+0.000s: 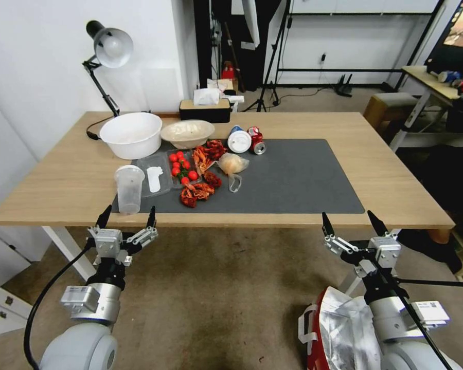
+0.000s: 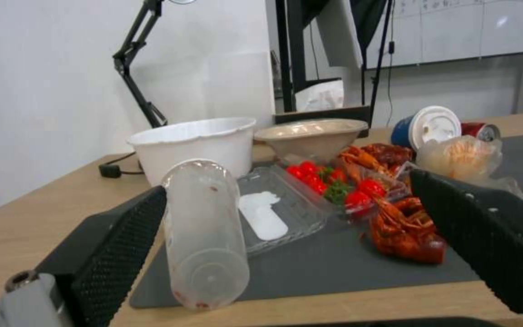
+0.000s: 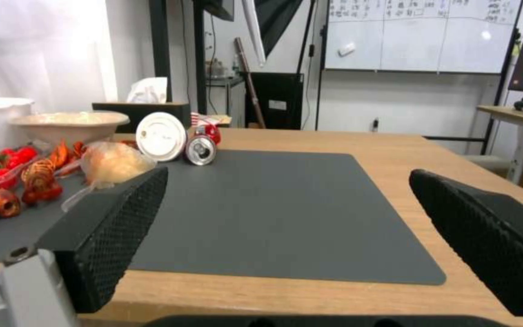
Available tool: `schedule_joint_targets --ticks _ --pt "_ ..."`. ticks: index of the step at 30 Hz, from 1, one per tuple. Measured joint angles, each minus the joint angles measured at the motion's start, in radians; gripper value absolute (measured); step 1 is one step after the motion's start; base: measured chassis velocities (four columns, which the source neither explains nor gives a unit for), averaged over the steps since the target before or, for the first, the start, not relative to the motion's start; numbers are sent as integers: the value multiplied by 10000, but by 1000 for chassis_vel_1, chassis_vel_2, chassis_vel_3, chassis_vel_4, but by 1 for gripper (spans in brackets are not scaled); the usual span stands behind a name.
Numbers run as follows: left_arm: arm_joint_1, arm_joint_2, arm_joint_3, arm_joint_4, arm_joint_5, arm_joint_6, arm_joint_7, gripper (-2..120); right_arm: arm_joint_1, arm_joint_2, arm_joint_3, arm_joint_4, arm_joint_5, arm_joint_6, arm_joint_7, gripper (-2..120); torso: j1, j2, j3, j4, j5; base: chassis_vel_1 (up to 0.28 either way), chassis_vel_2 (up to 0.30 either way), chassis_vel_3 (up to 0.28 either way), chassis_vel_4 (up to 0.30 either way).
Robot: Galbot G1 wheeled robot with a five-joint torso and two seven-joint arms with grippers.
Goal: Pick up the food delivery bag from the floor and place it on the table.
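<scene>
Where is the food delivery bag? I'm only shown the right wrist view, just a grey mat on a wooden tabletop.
Observer: The large boxy white bag with red sides and silver foil lining sits on the beige-brown carpet floor, beside the right arm.
Operator: Is anything gripping it?
Observer: No. The right gripper is up by the light-wood table edge, apart from the bag.
Operator: And the other arm?
Observer: The left gripper hovers with fingers open, in front of a clear plastic cup.
</scene>
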Motion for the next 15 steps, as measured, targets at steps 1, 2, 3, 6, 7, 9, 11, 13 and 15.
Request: schedule_joint_targets --ticks 1,2,3,6,7,9,11,13,15 --pt "-2 0 11 0 -4 -1 3 100 -1 9 4 0 0 3 -1 100 -27 -65 -35 0 0 0 0 0 0" --pt "-2 0 11 0 -4 -1 3 100 -1 9 4 0 0 3 -1 100 -27 -65 -35 0 0 0 0 0 0" --pt "-4 -3 26 3 -6 -1 8 100 -8 23 6 1 0 9 -4 100 -67 -154 -83 0 -1 0 0 0 0" --pt "-5 -4 46 16 -12 -2 10 100 -25 49 9 3 -1 30 -10 100 -126 -288 -161 0 0 0 0 0 0" --pt "-6 -4 55 23 -20 -5 19 100 -34 63 15 4 -3 45 -14 100 -167 -389 -219 0 0 0 0 0 0" --pt "-2 2 56 23 -34 -10 33 100 -38 76 19 9 -5 51 -14 100 -206 -476 -266 0 0 0 0 0 0" --pt "3 6 57 23 -40 -18 36 100 -41 86 21 15 -7 53 -14 100 -237 -543 -304 0 0 0 0 0 0" --pt "25 15 57 23 -64 -42 66 100 -51 129 21 49 -7 55 -14 100 -307 -698 -392 0 0 0 0 0 0" --pt "35 16 55 18 -67 -50 73 100 -50 144 20 57 -7 57 -14 100 -328 -746 -421 0 0 0 0 0 0"
